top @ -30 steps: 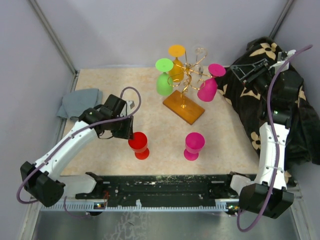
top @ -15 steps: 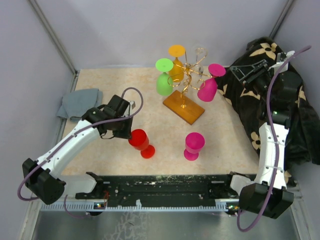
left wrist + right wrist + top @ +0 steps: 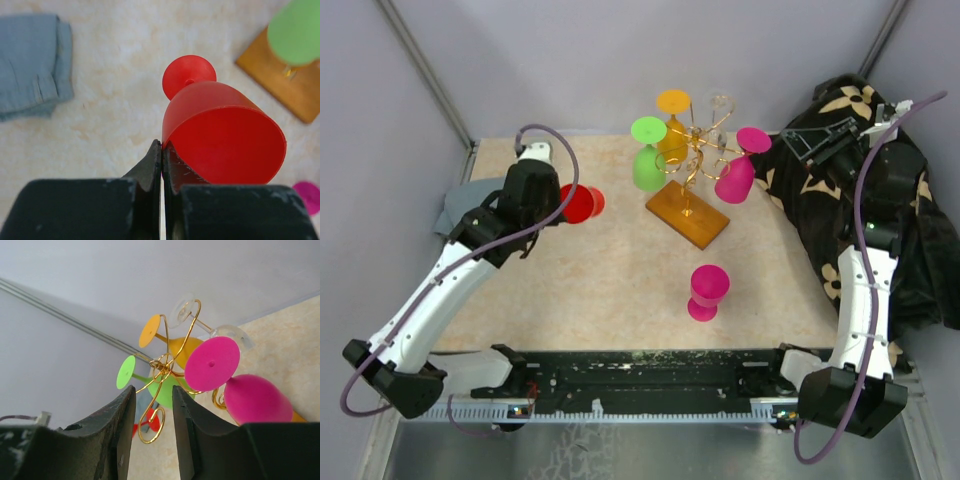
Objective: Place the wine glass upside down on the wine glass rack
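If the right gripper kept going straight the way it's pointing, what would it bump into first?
Probably the wine glass rack: a gold curl of it shows right between the fingers of the open right gripper. How far away it is, the picture can't tell.

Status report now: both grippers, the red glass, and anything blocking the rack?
Left gripper shut on red glass rim, glass tipped sideways. Right gripper open, empty. Rack already carries four glasses.

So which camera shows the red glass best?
The left wrist view: the red glass fills the frame, its rim pinched in the left pincer. The top view shows it small; the right wrist, a red sliver behind the rack.
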`<control>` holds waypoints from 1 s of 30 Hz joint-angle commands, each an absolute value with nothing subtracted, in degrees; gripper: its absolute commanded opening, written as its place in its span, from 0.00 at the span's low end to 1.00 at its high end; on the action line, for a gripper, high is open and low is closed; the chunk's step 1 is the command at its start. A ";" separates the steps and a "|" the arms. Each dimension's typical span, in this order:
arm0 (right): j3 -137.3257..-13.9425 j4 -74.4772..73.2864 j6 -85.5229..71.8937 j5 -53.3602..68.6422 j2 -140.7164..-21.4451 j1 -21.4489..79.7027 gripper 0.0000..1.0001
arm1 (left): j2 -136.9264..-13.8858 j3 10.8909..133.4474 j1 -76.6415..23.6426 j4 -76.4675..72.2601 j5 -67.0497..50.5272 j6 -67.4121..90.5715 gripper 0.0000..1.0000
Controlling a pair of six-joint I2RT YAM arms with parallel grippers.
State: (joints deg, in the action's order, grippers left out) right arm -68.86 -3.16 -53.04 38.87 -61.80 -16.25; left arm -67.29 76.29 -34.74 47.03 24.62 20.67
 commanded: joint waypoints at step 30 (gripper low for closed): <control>-69.42 8.18 -57.10 43.61 -61.22 -14.42 0.33 | -74.77 99.20 -32.78 -8.18 -22.24 25.64 0.00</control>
